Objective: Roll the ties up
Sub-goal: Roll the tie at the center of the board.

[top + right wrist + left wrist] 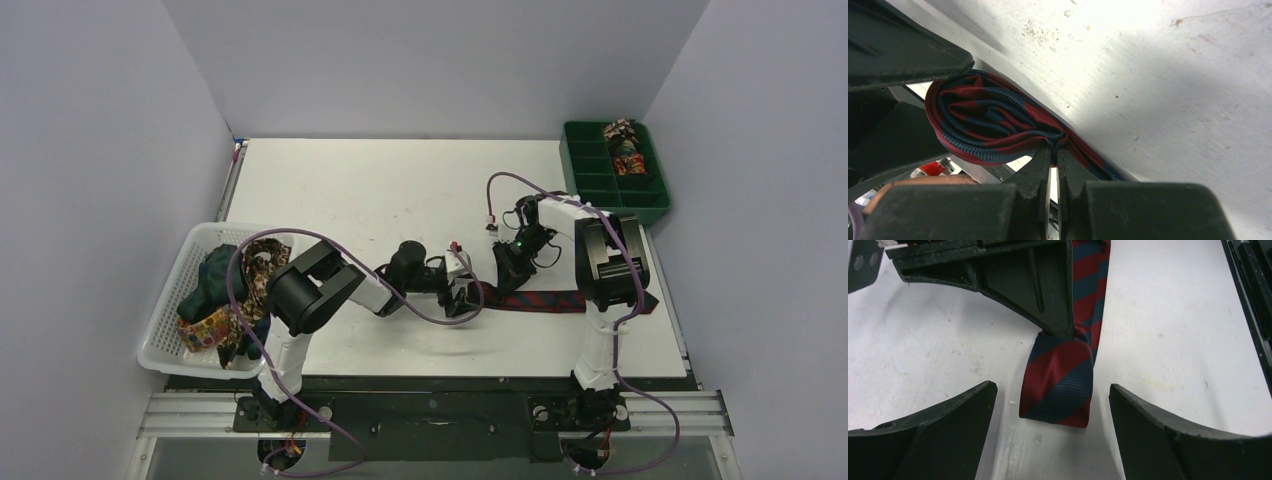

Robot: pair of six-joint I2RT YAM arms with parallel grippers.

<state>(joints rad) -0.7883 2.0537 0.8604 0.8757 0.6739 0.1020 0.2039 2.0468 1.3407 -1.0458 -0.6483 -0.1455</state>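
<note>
Only the overhead view gives the layout. The striped tie (pixel 545 300) lies flat along the near right part of the table (pixel 400 190), passing behind the right arm toward the middle, where both grippers meet at its end. That view is too small to show how either pair of jaws stands. The left wrist view settles one. The left gripper (pixel 1053 387) is spread wide and grips nothing, with the tie's doubled-over red and navy end lying on the table between its fingers, apart from both. In the same view the right gripper (pixel 1060 330) comes down from above onto the fold. The right wrist view adds what the others hide. The end is wound into a loose coil of a few turns, and the right jaws are pinched together on the fabric where the coil meets the flat length. Close up, the white tabletop is scuffed, with small dark specks and faint scratches. From above, plain pale grey walls close it in on the left, far and right sides. A white basket (pixel 165 325) at the near left edge holds a heap of ties (pixel 225 295) in green, brown-gold and mixed colours. A green tray (pixel 590 170) sits at the far right corner, with rolled ties (pixel 625 148) in its far right compartments.
</note>
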